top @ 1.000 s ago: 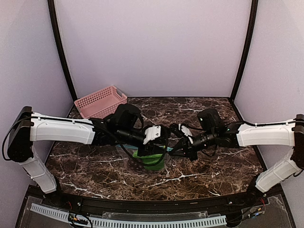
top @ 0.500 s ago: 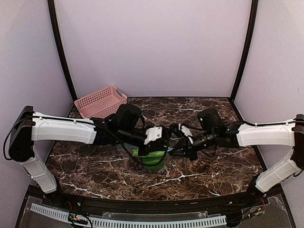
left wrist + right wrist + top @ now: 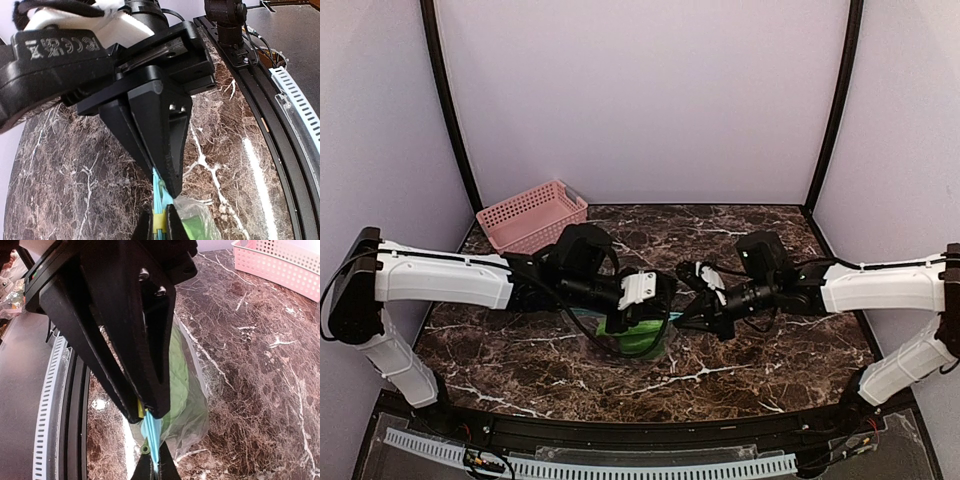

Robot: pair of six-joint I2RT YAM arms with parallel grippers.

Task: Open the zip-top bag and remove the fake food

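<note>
In front of the basket [image 3: 530, 215], the bag [image 3: 638, 345] is pinched at its blue zip strip [image 3: 159, 197] by the closed left gripper [image 3: 169, 187] and the closed right gripper [image 3: 150, 417], yet it appears unopened, with the green food [image 3: 180, 370] inside and nothing removed.

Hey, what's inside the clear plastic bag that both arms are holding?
Through the bag a bright green piece shows. No grapes can be made out: the black jaws pinching the blue zip strip cover the top, and crinkled plastic blurs the rest.
</note>
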